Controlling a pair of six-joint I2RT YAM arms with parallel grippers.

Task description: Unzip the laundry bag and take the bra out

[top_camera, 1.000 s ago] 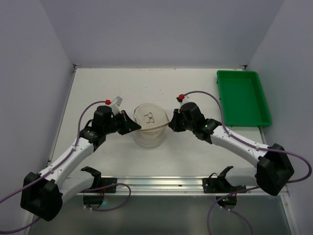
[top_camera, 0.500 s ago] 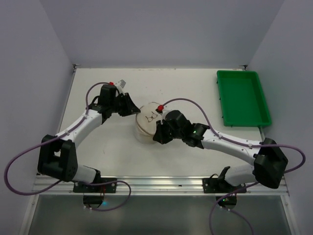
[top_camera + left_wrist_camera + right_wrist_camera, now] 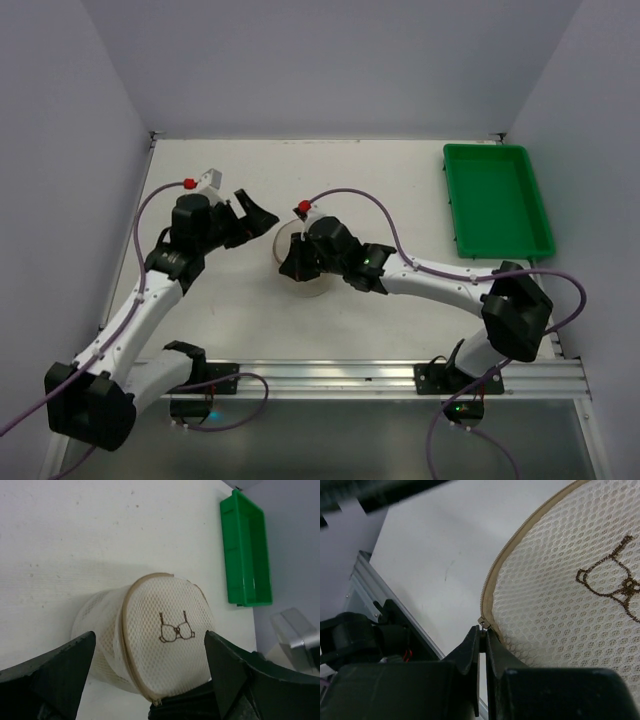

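Left fingers (image 3: pixel 255 210): we see them spread wide, holding nothing, just off the bag's 10 o'clock side.
Laundry bag (image 3: pixel 165 640): standing upright mid-counter (image 3: pixel 400 180), with its bra symbol facing the left wrist camera.
Right fingers (image 3: pixel 483 632): pinched nearly together on the zipper pull (image 3: pixel 481 621) at the rim.
Green tray (image 3: pixel 497 200): at the bag's 2 o'clock, well apart.

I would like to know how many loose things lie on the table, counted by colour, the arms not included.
Cream-white: 1, the laundry bag
Green: 1, the tray
Total: 2
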